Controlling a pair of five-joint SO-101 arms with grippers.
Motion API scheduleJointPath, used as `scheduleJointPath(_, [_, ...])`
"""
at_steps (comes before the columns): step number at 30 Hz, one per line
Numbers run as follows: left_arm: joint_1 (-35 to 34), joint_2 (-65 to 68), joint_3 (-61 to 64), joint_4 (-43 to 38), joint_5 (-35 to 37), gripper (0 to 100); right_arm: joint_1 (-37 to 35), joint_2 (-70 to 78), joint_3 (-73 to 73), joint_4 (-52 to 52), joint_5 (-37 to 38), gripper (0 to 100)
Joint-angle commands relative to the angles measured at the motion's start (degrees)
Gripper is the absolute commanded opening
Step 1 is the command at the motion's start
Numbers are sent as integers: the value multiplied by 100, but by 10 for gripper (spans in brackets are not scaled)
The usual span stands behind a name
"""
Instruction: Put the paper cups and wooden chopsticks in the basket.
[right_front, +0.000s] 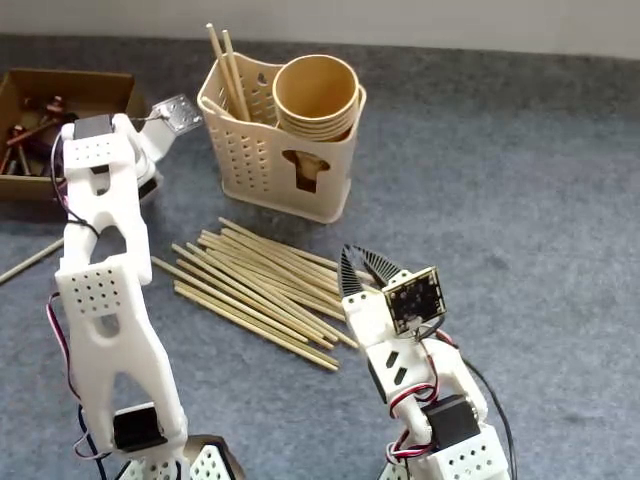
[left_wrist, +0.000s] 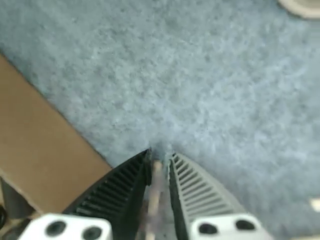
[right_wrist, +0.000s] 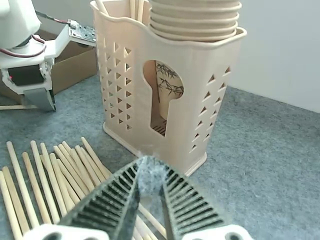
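Cardboard box: far left of the counter, not part of the job.
Left tool: low beside the box, jaws pinched on a single chopstick, probably to lift it clear. Its wrist view shows this grip, which the arm hides in the high view.
Basket: upright, paper cups nested in one compartment, three chopsticks in the other.
Loose chopsticks: fanned on the counter just before the basket.
Right tool: closed, nothing seen between its jaws, over the pile's right end.

high: overhead, looking down
left wrist: close over carpet
right wrist: low, facing basket, shared with high
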Motion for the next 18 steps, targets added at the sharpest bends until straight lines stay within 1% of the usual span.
scheduleJointPath(1, [-233, -48, -479, 756, 26, 57, 31, 40, 884, 31, 9, 9])
scheduleJointPath(6, [-207, -31, -1270, 1785, 35, 7, 31, 40, 884, 31, 9, 9])
scheduleJointPath(11, [-321, -48, -1314, 1855, 53, 7, 31, 40, 884, 31, 9, 9])
scheduleJointPath(15, [-426, -84, -1332, 1873, 536, 7, 31, 40, 884, 31, 9, 9])
scheduleJointPath(18, [-462, -409, -1235, 1881, 659, 7, 31, 40, 884, 31, 9, 9])
